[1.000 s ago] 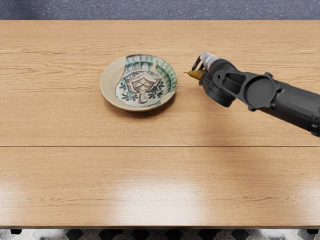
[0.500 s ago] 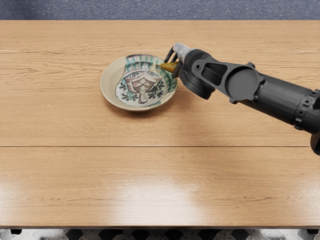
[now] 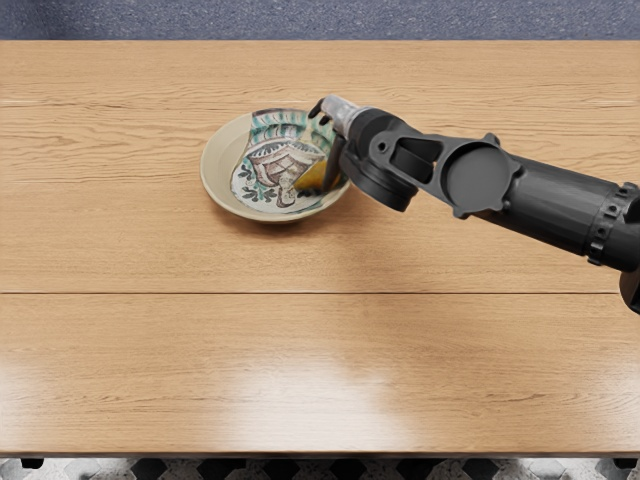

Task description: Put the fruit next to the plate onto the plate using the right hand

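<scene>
A patterned plate (image 3: 222, 160) with a cream rim and green and black decoration sits on the wooden table at centre-left. A small yellow-orange fruit (image 3: 311, 177) lies inside the plate, on its right inner slope. My right hand (image 3: 331, 128) hovers over the plate's right rim, its dark arm coming in from the right edge. Its fingers (image 3: 322, 106) are spread, and they point down toward the plate. One dark finger hangs down just right of the fruit. The wrist hides part of the plate's right rim.
The wooden table (image 3: 300, 330) stretches wide, with a seam running across its middle. Its front edge lies near the bottom of the view and its back edge near the top.
The right hand carried the fruit leftward from beside the plate to over its right rim. The fruit has left the fingers and now lies in the plate.
</scene>
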`<state>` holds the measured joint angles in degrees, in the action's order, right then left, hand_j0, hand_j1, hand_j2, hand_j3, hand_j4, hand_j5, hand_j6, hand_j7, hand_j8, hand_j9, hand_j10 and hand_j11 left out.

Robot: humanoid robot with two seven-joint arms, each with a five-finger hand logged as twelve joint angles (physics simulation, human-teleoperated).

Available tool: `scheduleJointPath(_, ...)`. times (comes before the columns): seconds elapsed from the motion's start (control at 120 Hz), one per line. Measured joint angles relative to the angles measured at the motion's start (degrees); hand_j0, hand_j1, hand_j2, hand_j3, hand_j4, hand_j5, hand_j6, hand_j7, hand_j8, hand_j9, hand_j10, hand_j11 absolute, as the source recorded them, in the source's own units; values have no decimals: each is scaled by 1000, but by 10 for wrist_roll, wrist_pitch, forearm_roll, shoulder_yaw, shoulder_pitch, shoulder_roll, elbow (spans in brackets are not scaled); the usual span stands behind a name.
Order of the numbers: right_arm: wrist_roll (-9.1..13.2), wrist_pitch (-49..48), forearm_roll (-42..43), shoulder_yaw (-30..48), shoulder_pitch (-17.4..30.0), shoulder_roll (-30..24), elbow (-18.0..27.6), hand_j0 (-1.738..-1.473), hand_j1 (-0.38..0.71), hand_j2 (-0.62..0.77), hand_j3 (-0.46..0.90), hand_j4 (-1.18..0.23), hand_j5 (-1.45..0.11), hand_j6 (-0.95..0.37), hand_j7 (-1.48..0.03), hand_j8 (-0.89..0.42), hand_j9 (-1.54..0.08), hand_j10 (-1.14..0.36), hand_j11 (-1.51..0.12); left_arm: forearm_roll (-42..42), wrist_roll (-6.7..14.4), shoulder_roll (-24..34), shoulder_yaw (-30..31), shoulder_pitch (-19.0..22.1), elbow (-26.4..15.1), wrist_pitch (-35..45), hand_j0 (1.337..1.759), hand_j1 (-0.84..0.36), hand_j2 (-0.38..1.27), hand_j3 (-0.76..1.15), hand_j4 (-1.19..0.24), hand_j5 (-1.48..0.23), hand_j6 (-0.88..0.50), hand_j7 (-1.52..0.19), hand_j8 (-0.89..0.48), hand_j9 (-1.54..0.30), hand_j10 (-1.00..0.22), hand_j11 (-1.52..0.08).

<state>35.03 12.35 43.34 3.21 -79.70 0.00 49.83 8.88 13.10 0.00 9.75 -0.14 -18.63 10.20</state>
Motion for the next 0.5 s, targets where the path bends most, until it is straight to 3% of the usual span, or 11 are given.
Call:
scheduleJointPath(0.058,0,-18,-3,25,6,0,4,-1653,-159,-17,0,-102,-291,-100,-274,-97,-277,-121,-281,0,0,0,0,0,0,0,1658,324,4,0,-20,-26,-20,-26,-20,-26,-20,-26)
scheduleJointPath(0.142,0,-109,-8,121,40,0,16,-1655,-223,-11,0,-68,-193,-67,-182,-65,-184,-81,-187,0,0,0,0,0,0,0,1658,325,4,0,-20,-26,-20,-26,-20,-26,-20,-26)
scheduleJointPath(0.358,0,-366,-55,332,150,-1,150,-1657,-305,-4,0,-24,-67,-24,-63,-23,-64,-28,-65,0,0,0,0,0,0,0,1658,325,4,0,-20,-26,-20,-26,-20,-26,-20,-26)
scheduleJointPath(0.5,0,-446,-126,422,227,-11,188,-1657,-327,-2,0,-12,-33,-13,-32,-12,-32,-14,-32,0,0,0,0,0,0,0,1658,325,4,0,-20,-26,-20,-26,-20,-26,-20,-26)
